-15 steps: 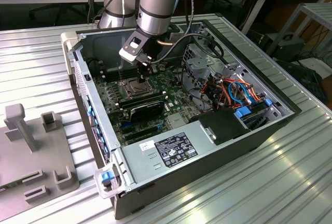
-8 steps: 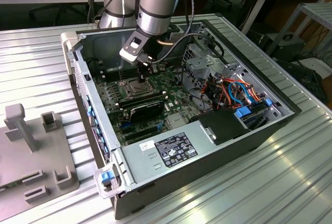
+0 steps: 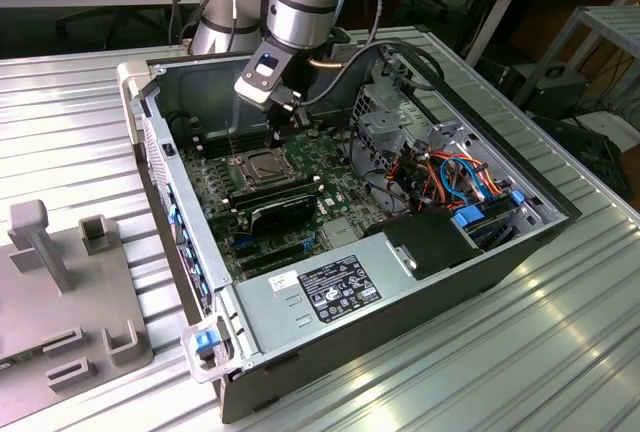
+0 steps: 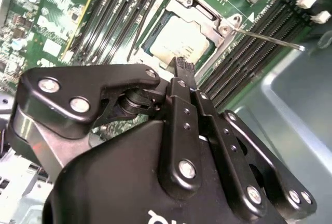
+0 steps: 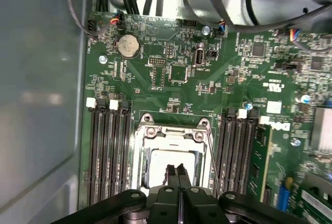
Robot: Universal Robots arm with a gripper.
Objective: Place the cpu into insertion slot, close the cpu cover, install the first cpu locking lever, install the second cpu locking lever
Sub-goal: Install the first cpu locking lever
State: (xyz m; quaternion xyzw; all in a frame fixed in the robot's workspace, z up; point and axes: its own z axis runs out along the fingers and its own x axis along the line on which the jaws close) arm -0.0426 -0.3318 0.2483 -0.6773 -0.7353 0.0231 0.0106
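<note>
One cpu is sitting in one insertion slot on the green motherboard; one cpu cover is lying flat around it, showing the chip through its square window; one thin lever is sticking out clear of the socket. The cpu is showing a dull, pale silver top, square and flat. One arm is reaching down into the open computer case; its single gripper is pointing at the chip, its two black fingers pressing together on nothing, tips hanging just over the cpu's edge; whether they are touching it, I cannot tell.
</note>
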